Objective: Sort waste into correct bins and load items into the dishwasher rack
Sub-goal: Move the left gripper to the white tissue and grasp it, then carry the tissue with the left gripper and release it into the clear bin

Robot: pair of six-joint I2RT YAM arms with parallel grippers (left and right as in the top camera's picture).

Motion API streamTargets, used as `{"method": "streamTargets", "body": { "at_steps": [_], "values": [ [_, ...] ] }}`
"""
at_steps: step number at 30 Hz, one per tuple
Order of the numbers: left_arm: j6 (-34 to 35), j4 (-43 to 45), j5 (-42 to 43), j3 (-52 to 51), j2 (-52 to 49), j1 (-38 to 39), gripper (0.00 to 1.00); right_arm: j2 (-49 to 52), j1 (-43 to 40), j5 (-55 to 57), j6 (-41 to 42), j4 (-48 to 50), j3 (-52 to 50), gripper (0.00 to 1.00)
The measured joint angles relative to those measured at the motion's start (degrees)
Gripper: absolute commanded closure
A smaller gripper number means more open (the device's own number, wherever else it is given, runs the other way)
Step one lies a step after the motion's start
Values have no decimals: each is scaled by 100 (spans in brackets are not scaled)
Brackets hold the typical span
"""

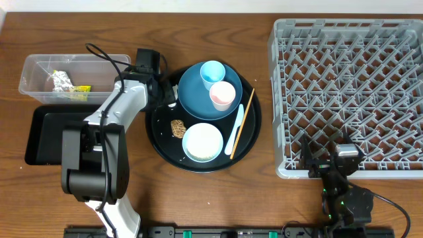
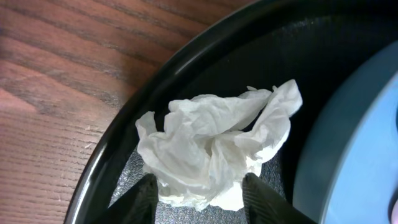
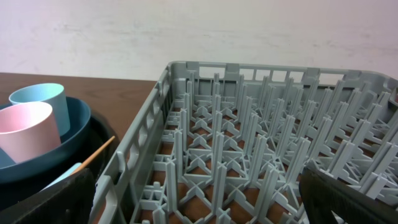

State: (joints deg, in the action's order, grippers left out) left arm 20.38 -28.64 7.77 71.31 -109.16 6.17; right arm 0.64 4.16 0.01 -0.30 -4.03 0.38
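**Item under inspection:** crumpled white tissue [image 2: 211, 149]. It lies on the floor of the round black tray [image 2: 186, 56], just inside the tray's left rim and just left of the big blue plate [image 2: 348, 155]. It is not on the plate.

**Left gripper** [image 2: 202, 199]: directly over the tissue. Its two fingers [image 2: 144, 200] stand one on each side of the tissue's near lobe and both touch the paper. The jaws are drawn partway in and are still closing around that lobe. Most of the tissue spreads out beyond the fingertips. It rests on the tray floor.

**Other tray contents, overhead view:**
- The plate carries the pale blue cup [image 1: 212, 73] and the pink cup [image 1: 223, 96], side by side.
- A brown biscuit-like lump [image 1: 177, 127] sits nearer than the plate.
- The white bowl [image 1: 202, 142] is just right of the lump.
- The white spoon [image 1: 236, 129] and wooden chopstick [image 1: 243, 122] lie together along the tray's right side.

**Bins:**
- The clear tub [image 1: 39, 69] stands at far left and holds the snack wrapper [image 1: 63, 82].
- The shallow black tray [image 1: 46, 132] lies just nearer than the tub.

**Rack:** the grey dishwasher rack [image 1: 350, 86] stands to the right, well apart from the tissue.

**Right gripper** [image 3: 199, 196]: at the rack's near edge, jaws spread wide, holding nothing.
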Motion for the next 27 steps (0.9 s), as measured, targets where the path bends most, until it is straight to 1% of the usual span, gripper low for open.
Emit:
{"method": "streamTargets", "body": {
  "at_steps": [1, 2, 4, 5, 11, 17, 20, 27],
  "values": [
    [-2, 7, 2, -2, -15, 0, 57, 0, 0, 0, 0, 0, 0, 1],
    [2, 11, 2, -2, -33, -2, 64, 0, 0, 0, 2, 0, 0, 1],
    [31, 20, 2, -4, -87, -2, 90, 0, 0, 0, 0, 0, 0, 1],
    [35, 20, 2, -4, -116, -2, 94, 0, 0, 0, 0, 0, 0, 1],
    [15, 17, 2, -13, -184, -2, 94, 0, 0, 2, 0, 0, 0, 1],
    [-131, -535, 2, 127, 13, -2, 94, 0, 0, 0, 2, 0, 0, 1],
    [-221, -678, 0, 170, 505, -2, 94, 0, 0, 0, 0, 0, 0, 1],
    [-267, -859, -81, 345, 2052, -2, 94, 0, 0, 2, 2, 0, 0, 1]
  ]
}}
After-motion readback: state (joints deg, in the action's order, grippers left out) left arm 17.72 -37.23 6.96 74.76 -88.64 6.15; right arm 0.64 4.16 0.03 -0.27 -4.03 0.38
